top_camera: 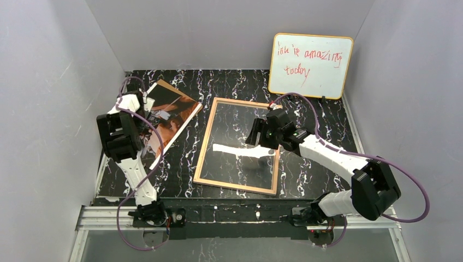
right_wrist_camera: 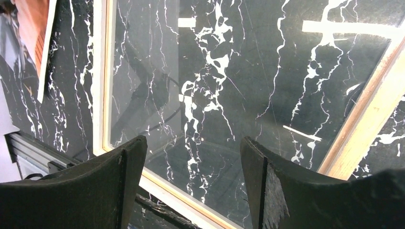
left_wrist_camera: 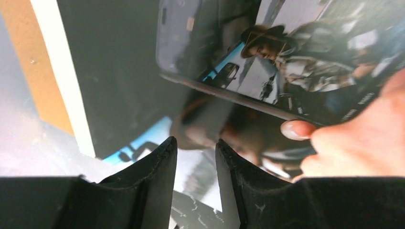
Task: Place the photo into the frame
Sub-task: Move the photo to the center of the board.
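Note:
The photo (top_camera: 170,112) lies at the left of the table, a glossy dark print with a white border, resting on a tan board (top_camera: 184,96). My left gripper (top_camera: 147,111) hovers at its left edge. In the left wrist view the photo (left_wrist_camera: 267,62) fills the picture, and the left gripper (left_wrist_camera: 196,149) points at it with a narrow gap and nothing clamped. The frame (top_camera: 206,153) lies flat mid-table, tan rim up, with marble showing through its pane. My right gripper (top_camera: 254,135) hangs wide open and empty over the pane; the right wrist view shows the right gripper (right_wrist_camera: 193,143), the frame's rim (right_wrist_camera: 102,71) and the photo's edge (right_wrist_camera: 29,38).
An orange-rimmed whiteboard (top_camera: 310,65) with red writing leans on the back wall at the right. Grey walls close in the black marble table (top_camera: 306,180) on three sides. A metal rail (top_camera: 240,215) runs along the near edge by the arm bases.

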